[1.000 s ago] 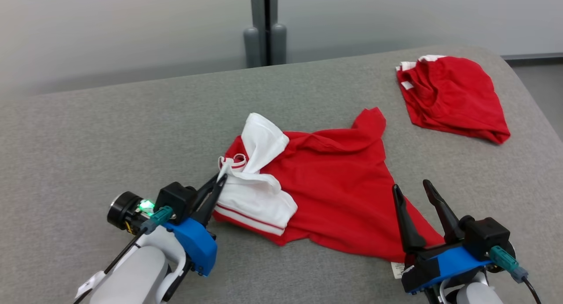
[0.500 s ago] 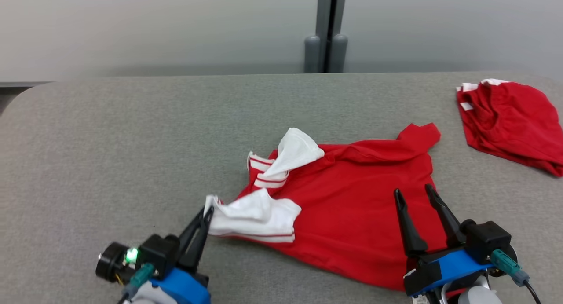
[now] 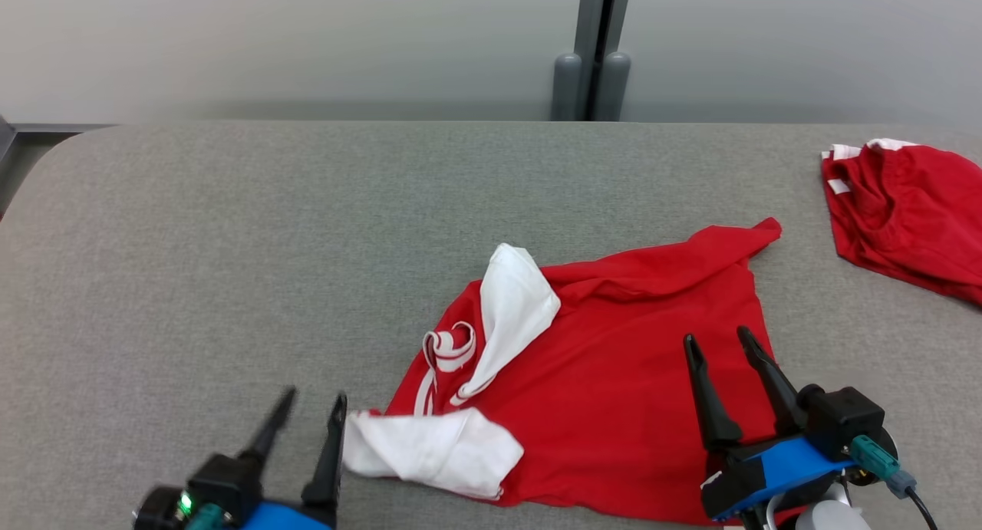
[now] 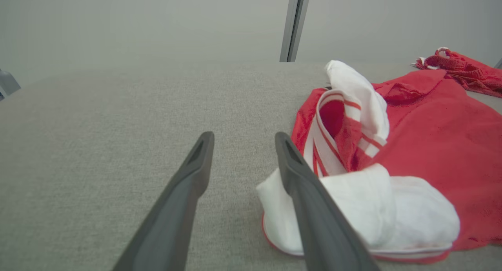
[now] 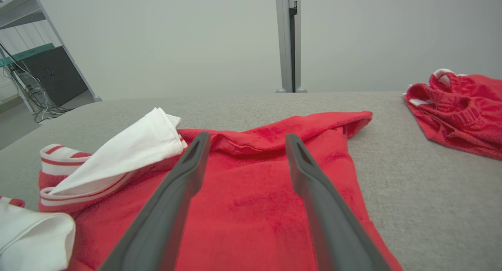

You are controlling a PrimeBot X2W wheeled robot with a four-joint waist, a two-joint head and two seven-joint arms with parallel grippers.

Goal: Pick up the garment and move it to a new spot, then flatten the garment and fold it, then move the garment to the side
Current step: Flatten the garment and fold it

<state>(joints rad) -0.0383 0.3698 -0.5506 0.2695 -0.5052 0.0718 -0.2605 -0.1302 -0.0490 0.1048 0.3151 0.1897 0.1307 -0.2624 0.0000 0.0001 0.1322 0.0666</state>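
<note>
The garment (image 3: 614, 376) is a red shirt with white, red-striped sleeves, lying crumpled on the grey table (image 3: 230, 246). One white sleeve (image 3: 437, 449) rests at its near left corner. My left gripper (image 3: 314, 396) stands open just left of that sleeve with nothing between its fingers. In the left wrist view the sleeve (image 4: 372, 200) lies right beside the left gripper (image 4: 244, 137), partly behind its right finger. My right gripper (image 3: 717, 336) is open over the shirt's near right part. The right wrist view shows red cloth (image 5: 255, 192) under the right gripper (image 5: 248, 137).
A second red garment (image 3: 905, 208) lies bunched at the table's far right. A grey post (image 3: 592, 54) stands behind the table's far edge. Bare table stretches to the left. A shelf with cables (image 5: 35, 67) stands beyond the table's left end.
The camera has shifted. My left gripper was shut on the white sleeve, drew it toward the near left, then opened and let it go. The right gripper stays open.
</note>
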